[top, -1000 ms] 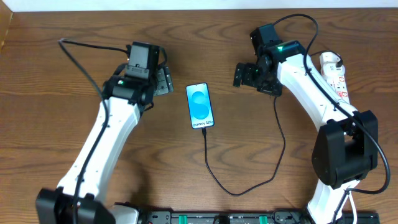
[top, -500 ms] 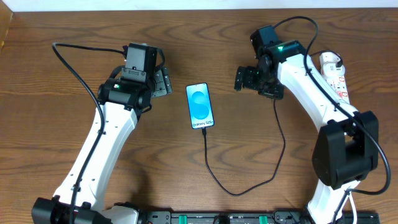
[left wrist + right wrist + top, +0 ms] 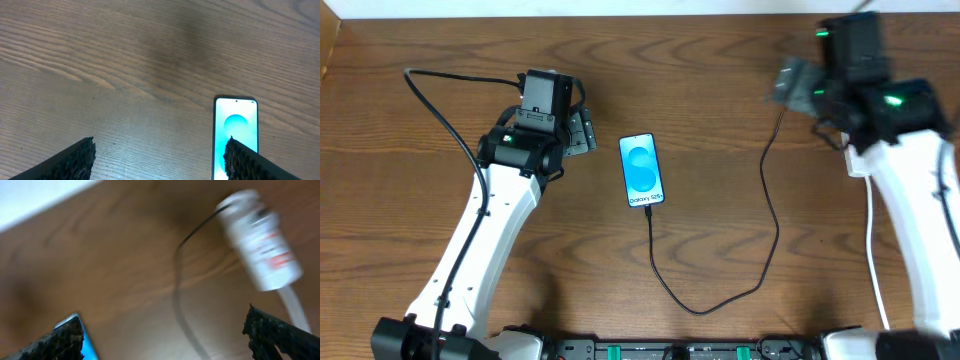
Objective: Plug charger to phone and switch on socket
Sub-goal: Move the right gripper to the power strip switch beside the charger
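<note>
The phone (image 3: 641,170) lies flat at the table's middle, cyan screen up; it also shows in the left wrist view (image 3: 235,127). The charger (image 3: 765,230), a thin black cable, loops from the phone's near end down, round and up to the right. The socket (image 3: 257,240) is a blurred white strip with red marks in the right wrist view; my right arm hides it in the overhead view. My left gripper (image 3: 582,130) (image 3: 160,167) is open and empty just left of the phone. My right gripper (image 3: 795,80) (image 3: 167,345) is open and empty, blurred, above the cable near the socket.
A white cord (image 3: 871,240) runs down the right side beside my right arm. A thicker black robot cable (image 3: 435,95) arcs by my left arm. The table's far edge (image 3: 620,15) is well beyond my left gripper.
My right arm has swung up and to the right, away from the phone towards the socket. My left arm has hardly moved. Phone and cable lie as before.
</note>
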`<state>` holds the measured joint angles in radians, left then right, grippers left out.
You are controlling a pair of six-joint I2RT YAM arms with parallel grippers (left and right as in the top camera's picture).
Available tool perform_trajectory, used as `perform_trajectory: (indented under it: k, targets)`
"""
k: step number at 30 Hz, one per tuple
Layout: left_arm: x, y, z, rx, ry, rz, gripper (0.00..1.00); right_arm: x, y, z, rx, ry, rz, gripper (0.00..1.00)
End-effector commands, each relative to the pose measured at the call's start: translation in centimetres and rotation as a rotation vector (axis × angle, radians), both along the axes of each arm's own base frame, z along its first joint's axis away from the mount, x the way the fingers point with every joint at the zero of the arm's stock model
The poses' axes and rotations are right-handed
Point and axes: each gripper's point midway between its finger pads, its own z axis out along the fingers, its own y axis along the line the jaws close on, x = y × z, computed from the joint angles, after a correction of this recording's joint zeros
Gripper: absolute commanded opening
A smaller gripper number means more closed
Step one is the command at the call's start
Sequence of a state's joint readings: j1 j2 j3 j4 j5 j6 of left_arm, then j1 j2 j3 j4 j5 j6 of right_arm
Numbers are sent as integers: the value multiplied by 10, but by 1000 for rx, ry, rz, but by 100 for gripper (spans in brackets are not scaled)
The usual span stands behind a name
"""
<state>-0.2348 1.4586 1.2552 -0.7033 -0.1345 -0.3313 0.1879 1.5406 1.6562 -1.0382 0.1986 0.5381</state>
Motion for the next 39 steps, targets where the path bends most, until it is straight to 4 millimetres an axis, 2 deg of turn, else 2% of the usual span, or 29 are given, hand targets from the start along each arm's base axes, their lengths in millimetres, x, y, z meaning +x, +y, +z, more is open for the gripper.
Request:
perform_trajectory:
  k: [1, 4, 10, 14, 17, 20, 24, 26, 28, 30, 36, 39]
  targets:
    - [1, 4, 6, 22, -14, -3, 82, -2, -59, 18, -135, -36, -94, 99]
    - [1, 4, 6, 22, -14, -3, 82, -2, -88, 9, -127, 5, -86, 99]
    - [1, 4, 6, 22, -14, -3, 82, 1, -129, -20, -43, 81, 43, 99]
    - [1, 4, 6, 22, -14, -3, 82, 0, -162, -47, -12, 143, 15, 99]
    - [1, 4, 6, 22, -14, -3, 82, 1, -179, -73, 10, 198, -10, 99]
    - [1, 4, 6, 22, -14, -3, 82, 7, -178, -101, 59, 251, 34, 98]
    - [1, 4, 6, 22, -14, -3, 82, 25, -157, -134, 142, 257, 225, 88]
    - [1, 4, 6, 22, -14, -3, 82, 31, -152, -148, 166, 260, 274, 89]
    - [1, 4, 6, 22, -14, -3, 82, 33, -154, -163, 175, 283, 271, 95]
    - [1, 4, 6, 22, -14, -3, 82, 33, -155, -176, 183, 310, 267, 96]
    - [1, 4, 6, 22, -14, -3, 82, 40, -159, -195, 189, 319, 265, 97]
    - [1, 4, 6, 22, -14, -3, 82, 48, -162, -197, 173, 292, 266, 91]
